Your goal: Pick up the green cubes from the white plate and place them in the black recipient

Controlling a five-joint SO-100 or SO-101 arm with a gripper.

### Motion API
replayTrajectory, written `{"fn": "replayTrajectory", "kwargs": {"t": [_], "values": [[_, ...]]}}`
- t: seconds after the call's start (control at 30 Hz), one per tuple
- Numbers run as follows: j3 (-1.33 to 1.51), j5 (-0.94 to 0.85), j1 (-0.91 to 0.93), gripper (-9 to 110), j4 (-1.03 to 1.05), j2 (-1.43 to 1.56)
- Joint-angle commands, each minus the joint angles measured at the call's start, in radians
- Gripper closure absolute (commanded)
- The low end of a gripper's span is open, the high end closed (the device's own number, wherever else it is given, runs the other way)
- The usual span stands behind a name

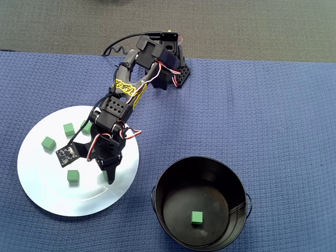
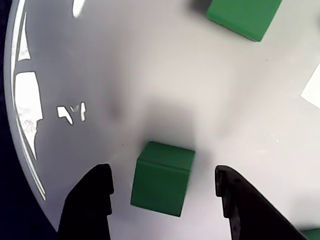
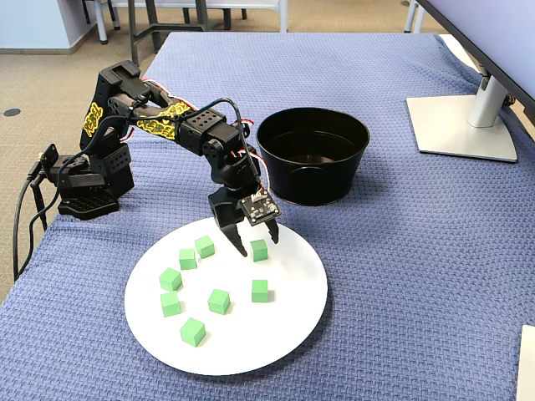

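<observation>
The white plate [image 1: 42, 194] [image 3: 284, 334] [image 2: 100, 75] lies on the blue cloth with several green cubes on it. My gripper [image 2: 162, 172] [image 3: 258, 245] [image 1: 107, 176] is open and lowered over the plate. One green cube [image 2: 162, 178] [image 3: 259, 250] sits between its fingers, with a gap on each side. Another cube [image 2: 245, 17] lies further off in the wrist view. In the overhead view the arm hides some of the cubes. The black recipient [image 1: 155, 195] [image 3: 309, 184] stands beside the plate and holds one green cube [image 1: 197, 217].
The arm's base [image 3: 84, 192] stands at the cloth's edge, behind the plate. A monitor stand [image 3: 464, 125] stands on the far right of the table in the fixed view. Bare blue cloth [image 1: 262, 115] stretches beyond the recipient.
</observation>
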Motion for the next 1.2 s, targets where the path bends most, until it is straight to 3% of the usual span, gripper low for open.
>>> {"fn": "replayTrajectory", "kwargs": {"t": [0.0, 0.23, 0.37, 0.63, 1.0, 1.17], "values": [[0.008, 0.008, -0.008, 85, -0.02, 0.018], [0.029, 0.017, -0.011, 87, -0.038, 0.018], [0.029, 0.034, -0.008, 101, -0.054, 0.02], [0.023, 0.089, -0.002, 101, -0.048, 0.04], [0.244, 0.374, 0.017, 101, 0.103, 0.657], [0.314, 0.483, -0.127, 101, 0.163, 0.871]]}}
